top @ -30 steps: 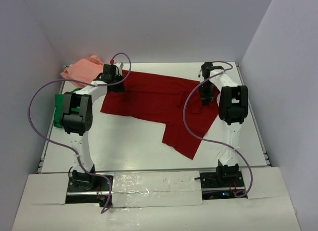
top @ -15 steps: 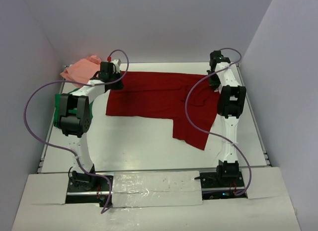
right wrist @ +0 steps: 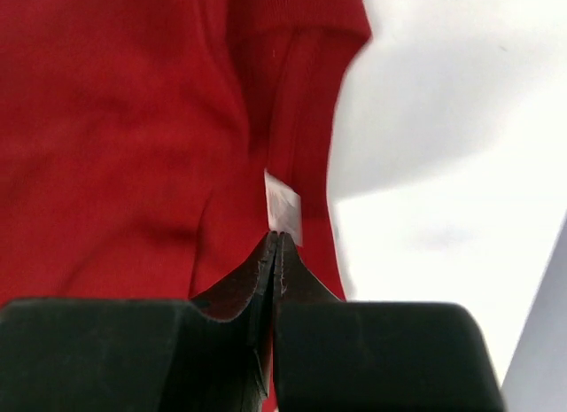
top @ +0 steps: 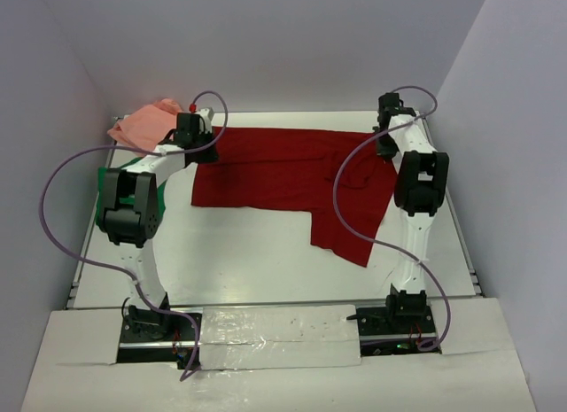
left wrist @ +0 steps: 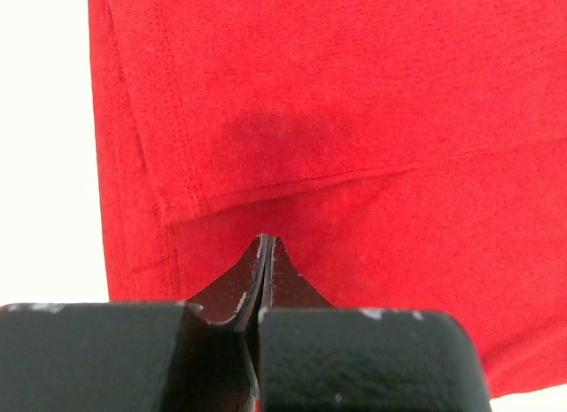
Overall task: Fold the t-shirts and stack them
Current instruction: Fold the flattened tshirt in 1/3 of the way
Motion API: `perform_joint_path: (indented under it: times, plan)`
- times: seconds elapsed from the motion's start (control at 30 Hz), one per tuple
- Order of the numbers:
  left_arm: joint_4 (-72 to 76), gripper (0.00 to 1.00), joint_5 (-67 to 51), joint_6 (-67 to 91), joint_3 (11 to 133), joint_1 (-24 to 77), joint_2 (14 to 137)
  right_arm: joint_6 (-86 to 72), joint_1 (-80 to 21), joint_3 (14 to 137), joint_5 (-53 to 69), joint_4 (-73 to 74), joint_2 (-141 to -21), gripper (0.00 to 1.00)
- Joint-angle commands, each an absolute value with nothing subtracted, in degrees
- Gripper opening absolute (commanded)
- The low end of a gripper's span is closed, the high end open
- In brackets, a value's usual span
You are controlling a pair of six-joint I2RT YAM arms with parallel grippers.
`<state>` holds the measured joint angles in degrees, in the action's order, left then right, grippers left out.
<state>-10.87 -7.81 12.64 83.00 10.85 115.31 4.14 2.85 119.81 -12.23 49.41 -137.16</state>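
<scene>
Room from above: pale lilac walls [top: 266, 40] close in a white table [top: 239, 261] on its left, far and right sides.
Spread cloth from above: the dark red t-shirt [top: 283, 173] lies flat across the far half of the table, with one flap running toward the near right beside the right arm.
Other cloth from above: the salmon pink t-shirt [top: 142, 124] is bunched in the far left corner. The bright green t-shirt [top: 103, 175] shows at the left edge, mostly hidden behind the left arm.
Arms from above: the left gripper [top: 197, 146] sits at the shirt's far left corner and the right gripper [top: 385, 146] at its far right corner. Purple cables [top: 53, 208] loop from both arms.
Left wrist view: the left gripper [left wrist: 266, 242] has its jaws pressed together above the dark red t-shirt [left wrist: 354, 93], just near of a stitched hem. Bare table [left wrist: 44, 164] shows to the left.
Right wrist view: the right gripper [right wrist: 275, 237] is clamped on the dark red t-shirt [right wrist: 115, 120] at its edge, right by a small white label [right wrist: 283, 206]. White table [right wrist: 443, 120] lies to the right.
</scene>
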Motion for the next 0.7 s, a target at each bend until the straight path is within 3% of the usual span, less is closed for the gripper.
perform_joint_path:
  times: [0.0,0.07,0.17,0.23,0.33,0.67]
  plan:
    - [-8.52,0.0,-7.91,12.22,82.71,10.63,109.87,3.78,2.37,116.37,-11.6,41.67,-126.4,0.0]
    - [-8.88,0.0,-7.73,11.95,82.53,10.55,109.16,4.21,2.29,114.62,-9.33,42.53,-122.36,0.01]
    - [-10.28,0.0,-9.05,11.43,81.56,10.46,107.14,3.95,2.37,111.2,-3.36,44.64,-116.65,0.19]
    - [-13.16,0.0,-9.49,10.73,80.95,10.37,105.39,4.22,2.11,109.08,0.34,48.42,-114.1,0.37]
    - [-18.61,0.0,-11.07,9.06,79.64,9.85,102.93,5.18,1.67,103.2,7.28,53.34,-108.82,0.46]
    - [-37.34,0.04,-12.31,1.42,74.1,4.4,100.19,11.77,1.05,82.45,11.16,59.84,-94.75,0.5]
